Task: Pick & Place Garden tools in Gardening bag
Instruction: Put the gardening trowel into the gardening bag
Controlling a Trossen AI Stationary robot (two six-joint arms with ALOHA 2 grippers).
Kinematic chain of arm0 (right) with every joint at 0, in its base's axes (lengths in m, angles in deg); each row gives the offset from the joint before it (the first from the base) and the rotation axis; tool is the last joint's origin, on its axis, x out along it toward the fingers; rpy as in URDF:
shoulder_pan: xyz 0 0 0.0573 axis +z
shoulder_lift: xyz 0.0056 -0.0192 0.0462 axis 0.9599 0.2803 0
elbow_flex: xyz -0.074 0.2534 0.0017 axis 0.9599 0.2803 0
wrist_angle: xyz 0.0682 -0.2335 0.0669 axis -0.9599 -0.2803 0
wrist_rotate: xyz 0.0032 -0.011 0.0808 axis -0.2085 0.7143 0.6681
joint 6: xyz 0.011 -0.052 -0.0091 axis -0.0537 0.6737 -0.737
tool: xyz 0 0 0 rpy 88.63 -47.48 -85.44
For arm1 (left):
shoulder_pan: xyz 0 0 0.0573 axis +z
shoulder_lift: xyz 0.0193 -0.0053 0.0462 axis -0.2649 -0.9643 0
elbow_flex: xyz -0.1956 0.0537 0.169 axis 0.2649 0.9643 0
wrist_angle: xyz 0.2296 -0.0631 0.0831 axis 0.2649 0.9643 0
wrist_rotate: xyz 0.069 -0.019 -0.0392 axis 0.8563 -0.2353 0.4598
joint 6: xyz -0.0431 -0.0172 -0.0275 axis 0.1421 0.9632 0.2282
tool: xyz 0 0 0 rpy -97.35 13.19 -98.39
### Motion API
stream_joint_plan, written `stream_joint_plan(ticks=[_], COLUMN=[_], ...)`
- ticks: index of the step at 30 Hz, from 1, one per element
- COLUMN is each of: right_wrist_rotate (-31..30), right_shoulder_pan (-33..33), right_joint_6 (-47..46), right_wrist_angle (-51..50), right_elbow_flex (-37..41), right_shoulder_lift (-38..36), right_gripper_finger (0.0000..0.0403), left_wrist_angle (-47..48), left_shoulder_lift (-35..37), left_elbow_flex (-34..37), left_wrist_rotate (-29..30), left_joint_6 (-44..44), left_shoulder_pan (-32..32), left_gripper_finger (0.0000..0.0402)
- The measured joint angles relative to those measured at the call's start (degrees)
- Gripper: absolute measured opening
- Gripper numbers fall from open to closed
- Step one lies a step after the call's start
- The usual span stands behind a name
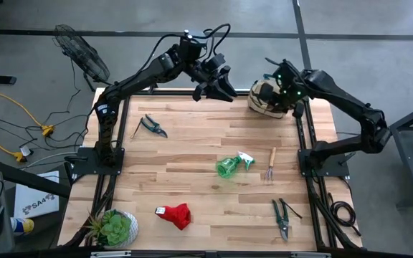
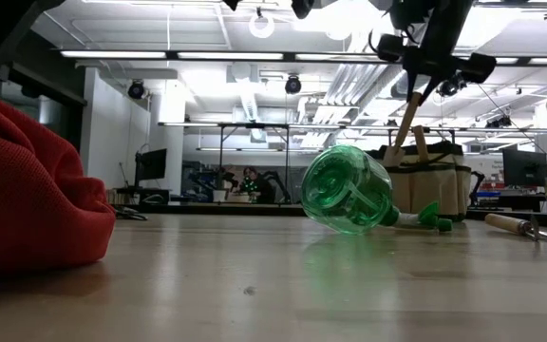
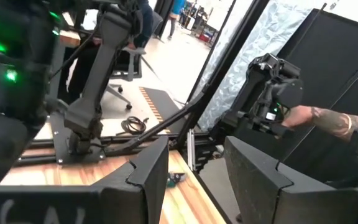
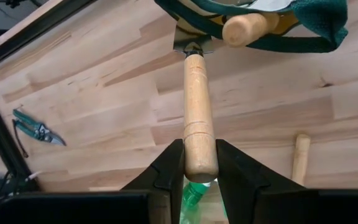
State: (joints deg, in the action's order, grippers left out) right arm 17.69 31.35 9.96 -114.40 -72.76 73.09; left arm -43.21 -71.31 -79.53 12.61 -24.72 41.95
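Observation:
The tan gardening bag [image 1: 266,100] stands at the table's far right. Right above it my right gripper [image 1: 278,84] is shut on a wooden-handled tool [image 4: 196,93], whose metal end [image 4: 191,43] is at the bag's rim. Another wooden handle [image 4: 247,28] sticks out of the bag. My left gripper [image 1: 223,89] hangs open and raised over the far edge, left of the bag, holding nothing. On the table lie a green spray bottle [image 1: 231,165], a wooden-handled fork [image 1: 271,165], two pruning shears [image 1: 151,127] [image 1: 282,217] and a red glove [image 1: 176,214]. My right gripper pinches the tool's wooden handle near its free end [image 4: 199,146] between its two fingers [image 4: 166,168]. The fingers slant down from above and lie along the handle. The tool hangs below them, tilted, with its metal end down at the bag's rim and clear of the table.
A potted plant [image 1: 113,228] stands at the near left corner. A fan [image 1: 81,51] stands beyond the far left corner. In the left wrist view a person's hand [image 3: 328,121] shows beyond the table. The table's middle left is bare wood [image 1: 185,154].

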Motion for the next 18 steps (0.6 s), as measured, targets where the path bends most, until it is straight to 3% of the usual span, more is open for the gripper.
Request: stream_joint_plan(ticks=[10, 18], right_wrist_rotate=[5.6, 7.0], right_shoulder_pan=[-8.3, -9.9], right_joint_6=[6.7, 10.9], right_wrist_angle=[0.0, 4.7], right_elbow_flex=[0.0, 0.0], right_shoulder_lift=[1.8, 6.5], right_gripper_finger=[0.0074, 0.0074], left_wrist_angle=[1.9, 3.5], left_shoulder_lift=[0.0, 0.0], left_elbow_flex=[0.0, 0.0], left_wrist_rotate=[-0.1, -0.4], left_joint_6=[0.0, 0.0], left_shoulder_pan=[0.0, 0.0], left_gripper_finger=[0.0154, 0.0154])
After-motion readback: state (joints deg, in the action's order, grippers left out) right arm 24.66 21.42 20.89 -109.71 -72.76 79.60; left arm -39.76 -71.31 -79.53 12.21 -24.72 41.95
